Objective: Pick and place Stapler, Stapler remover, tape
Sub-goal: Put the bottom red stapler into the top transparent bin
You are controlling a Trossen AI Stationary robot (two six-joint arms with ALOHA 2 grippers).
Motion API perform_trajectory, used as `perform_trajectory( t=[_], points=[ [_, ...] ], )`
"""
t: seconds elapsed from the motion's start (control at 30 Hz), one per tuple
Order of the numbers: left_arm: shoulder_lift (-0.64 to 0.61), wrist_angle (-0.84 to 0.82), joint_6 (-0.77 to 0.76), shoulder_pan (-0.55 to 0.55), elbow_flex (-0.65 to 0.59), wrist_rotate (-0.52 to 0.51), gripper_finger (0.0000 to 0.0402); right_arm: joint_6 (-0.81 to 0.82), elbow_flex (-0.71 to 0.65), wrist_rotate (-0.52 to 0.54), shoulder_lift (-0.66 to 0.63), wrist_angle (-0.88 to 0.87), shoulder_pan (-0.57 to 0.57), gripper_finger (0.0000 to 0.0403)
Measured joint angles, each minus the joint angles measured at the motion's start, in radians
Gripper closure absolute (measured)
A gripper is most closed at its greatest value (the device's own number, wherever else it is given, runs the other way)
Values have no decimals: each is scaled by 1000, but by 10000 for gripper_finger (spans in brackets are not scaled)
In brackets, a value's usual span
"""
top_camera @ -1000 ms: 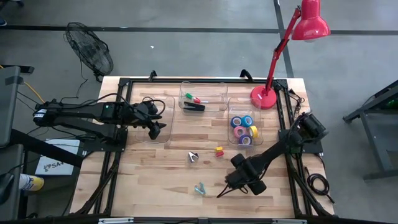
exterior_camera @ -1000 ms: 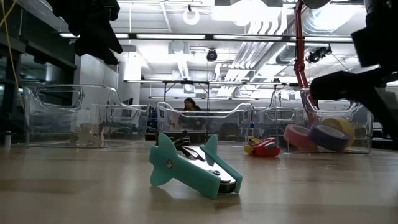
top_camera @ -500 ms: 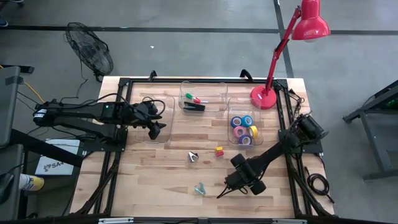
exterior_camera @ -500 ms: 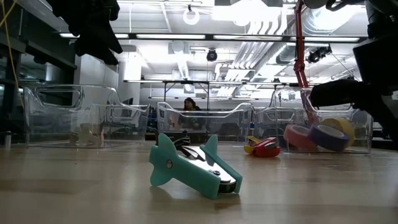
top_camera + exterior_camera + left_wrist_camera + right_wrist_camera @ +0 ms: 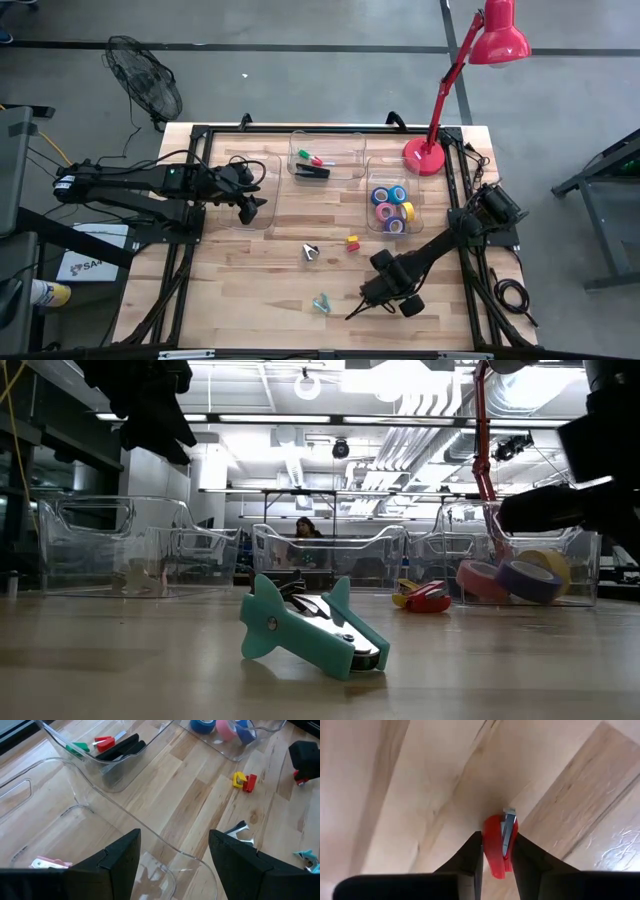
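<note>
My right gripper (image 5: 497, 851) is near the table's front edge, right of the middle (image 5: 362, 302), shut on a red staple remover (image 5: 499, 845). A teal staple remover (image 5: 321, 302) lies just left of it. A silver one (image 5: 310, 252) and a yellow-red one (image 5: 352, 241) lie mid-table. The black stapler (image 5: 312, 172) lies in the middle clear bin. Tape rolls (image 5: 392, 208) fill the right bin. My left gripper (image 5: 172, 855) hangs open over the left clear bin (image 5: 245, 195). My right gripper pinches the red staple remover between its two fingers, one on each flat side (image 5: 490, 847). The fingers slant down at the table. The remover's metal jaw end (image 5: 508, 815) points away from the fingers at the wood; whether it rests there I cannot tell.
A red desk lamp (image 5: 425, 155) stands at the far right corner. Three clear bins line the far half of the table; the left one holds a small pink-white item (image 5: 47, 864). The loose staple removers lie on the wood between the bins and the front edge.
My right gripper has drawn its fingers together near the front edge; in the low view its dark shape has grown narrower. It has hardly shifted otherwise. The loose staple removers lie where they were.
</note>
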Motion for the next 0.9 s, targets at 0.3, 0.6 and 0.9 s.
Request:
perform_trajectory(
  t=[0.3, 0.6, 0.9],
  points=[
    [0, 0, 2, 0, 0, 0, 172, 112, 167, 27, 1, 5, -51, 335],
    [0, 0, 27, 0, 0, 0, 172, 113, 431, 98, 1, -99, -202, 335],
    [0, 0, 33, 0, 0, 0, 172, 117, 530, 98, 1, -145, -410, 335]
  ],
)
